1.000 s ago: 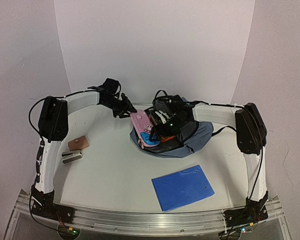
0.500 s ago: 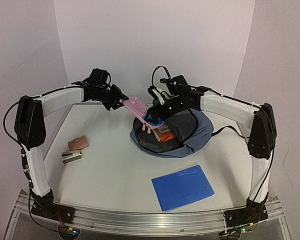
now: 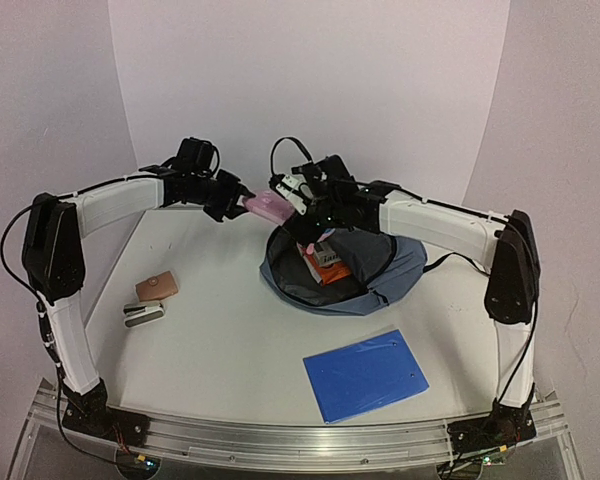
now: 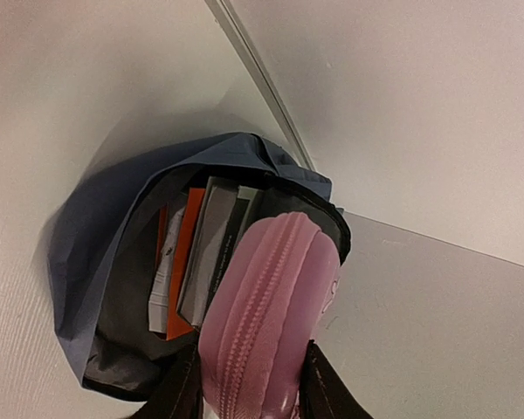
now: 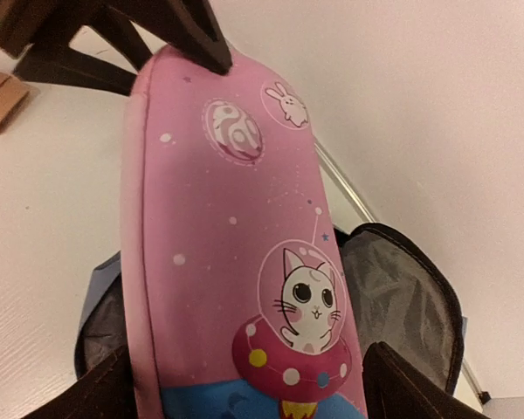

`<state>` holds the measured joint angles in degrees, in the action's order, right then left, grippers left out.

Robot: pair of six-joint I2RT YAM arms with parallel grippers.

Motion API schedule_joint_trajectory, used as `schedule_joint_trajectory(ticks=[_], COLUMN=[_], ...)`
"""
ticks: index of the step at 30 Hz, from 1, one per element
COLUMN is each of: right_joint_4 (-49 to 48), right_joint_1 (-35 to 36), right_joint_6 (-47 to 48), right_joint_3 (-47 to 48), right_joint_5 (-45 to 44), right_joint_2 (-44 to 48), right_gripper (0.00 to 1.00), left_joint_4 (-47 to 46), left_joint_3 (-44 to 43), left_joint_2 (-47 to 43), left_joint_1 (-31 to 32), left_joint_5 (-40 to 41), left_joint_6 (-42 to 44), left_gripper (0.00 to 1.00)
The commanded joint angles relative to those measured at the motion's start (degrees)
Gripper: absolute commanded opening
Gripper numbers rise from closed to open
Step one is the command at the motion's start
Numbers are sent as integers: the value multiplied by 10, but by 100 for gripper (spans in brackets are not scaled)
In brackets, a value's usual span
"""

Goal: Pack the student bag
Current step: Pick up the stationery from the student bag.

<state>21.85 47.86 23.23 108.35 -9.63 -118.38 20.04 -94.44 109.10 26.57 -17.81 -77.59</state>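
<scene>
Above the open student bag (image 3: 392,272), toward eleven o'clock, the pink pencil case (image 3: 269,207) bridges left gripper (image 3: 243,203), clamped on it, and right gripper (image 3: 300,204), wide astride, grip unclear.

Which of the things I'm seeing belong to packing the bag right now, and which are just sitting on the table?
In the job:
- student bag, open
- pink pencil case, held up near the bag's opening
- books already inside

Lying about, untouched for now:
- blue folder
- small brown pouch
- small grey-and-white item beside it

These may be packed later.
</scene>
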Motion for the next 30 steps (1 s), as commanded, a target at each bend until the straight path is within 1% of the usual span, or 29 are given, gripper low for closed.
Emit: schedule_joint_trajectory(ticks=[1, 4, 7, 8, 9, 10, 13, 14, 16, 20, 25, 27, 29, 30], right_joint_4=[-97, -136, -161, -171, -184, -202, -258, -268, -290, -309, -319, -319, -319, -319], right_joint_1=[-3, -3, -3, -2, -2, -2, 1, 1, 1, 4, 10, 11, 14, 14], right_joint_6=[97, 137, 153, 160, 168, 178, 216, 225, 240, 266, 283, 290, 294, 294], right_joint_3=[-13, -37, -51, -60, -73, -89, -143, -159, -184, -224, -249, -258, -266, -268], right_joint_5=[-102, -113, -107, -101, -93, -85, -60, -50, -32, 1, 25, 37, 43, 43], right_joint_2=[-9, -3, 13, 22, 32, 44, 79, 87, 105, 131, 151, 159, 164, 165], right_gripper=[74, 54, 35, 28, 22, 15, 2, 0, 0, 0, 0, 0, 0, 0], left_joint_4=[-42, -33, -10, -9, -9, -10, -19, -20, -20, -15, 30, 32, 32, 31], left_joint_3=[5, 12, 18, 23, 28, 33, 52, 59, 72, 72, 53, 52, 48, 47], left_joint_2=[-67, -86, -102, -108, -114, -119, -129, -132, -133, -127, -105, -103, -98, -97], left_joint_1=[9, 10, 10, 10, 10, 9, 7, 6, 4, 0, 0, 0, 0, 0], left_joint_5=[-51, -69, -83, -91, -100, -110, -148, -158, -174, -208, -217, -208, -212, -216], left_joint_6=[-17, -3, 26, 39, 50, 58, 79, 83, 91, 117, 137, 135, 136, 138], left_gripper=[0, 0, 0, 2, 7, 19, 56, 63, 69, 73, 72, 68, 59, 52])
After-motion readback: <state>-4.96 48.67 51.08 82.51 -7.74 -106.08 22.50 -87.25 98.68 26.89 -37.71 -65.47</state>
